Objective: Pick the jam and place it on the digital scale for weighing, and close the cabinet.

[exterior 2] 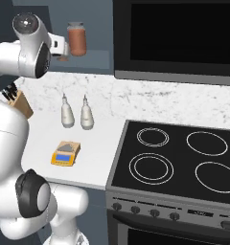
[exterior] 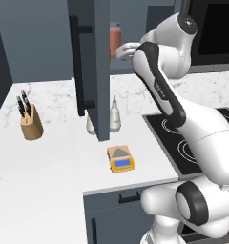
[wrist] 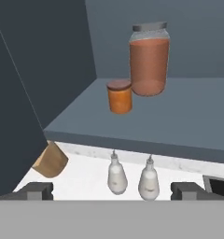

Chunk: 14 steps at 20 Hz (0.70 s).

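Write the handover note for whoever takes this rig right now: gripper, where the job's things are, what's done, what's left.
Gripper: open and empty, raised in front of the open cabinet, fingers spread wide.
Jam: on the cabinet shelf, upright, just in front and to one side of the taller grey-lidded jar. Not yet grasped.
Digital scale: on the counter below, plate bare, in front of the two white bottles.
Cabinet door: swung open, handle facing out.
Done: nothing placed so far; the arm is lined up on the shelf.
Left: grasp the jam, set it on the scale, close the door.
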Available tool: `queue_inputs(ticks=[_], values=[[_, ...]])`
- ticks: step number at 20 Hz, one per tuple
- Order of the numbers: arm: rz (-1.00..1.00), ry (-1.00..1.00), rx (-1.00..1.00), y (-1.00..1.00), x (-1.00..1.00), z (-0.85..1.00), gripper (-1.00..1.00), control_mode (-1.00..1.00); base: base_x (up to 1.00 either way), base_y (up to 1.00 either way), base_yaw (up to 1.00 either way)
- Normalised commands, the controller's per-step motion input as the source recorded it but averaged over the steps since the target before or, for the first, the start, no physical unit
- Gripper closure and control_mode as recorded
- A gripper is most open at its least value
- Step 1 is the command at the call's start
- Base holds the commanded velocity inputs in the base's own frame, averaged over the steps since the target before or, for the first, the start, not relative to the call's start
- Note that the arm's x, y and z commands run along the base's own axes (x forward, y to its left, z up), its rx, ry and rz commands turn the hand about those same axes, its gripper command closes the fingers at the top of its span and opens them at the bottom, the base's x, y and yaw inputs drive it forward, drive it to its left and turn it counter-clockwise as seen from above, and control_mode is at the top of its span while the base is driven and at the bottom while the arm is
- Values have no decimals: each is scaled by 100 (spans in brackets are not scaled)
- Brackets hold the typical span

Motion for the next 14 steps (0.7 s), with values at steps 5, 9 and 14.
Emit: queue_inputs(ticks=[5, 9, 14], values=[[0, -5, 0, 1, 19, -7, -100, -100, 0, 0, 0], [0, -2, 0, 0, 16, 0, -100, -100, 0, 0, 0], [0, 0, 0, 0, 23, 0, -100, -100, 0, 0, 0]])
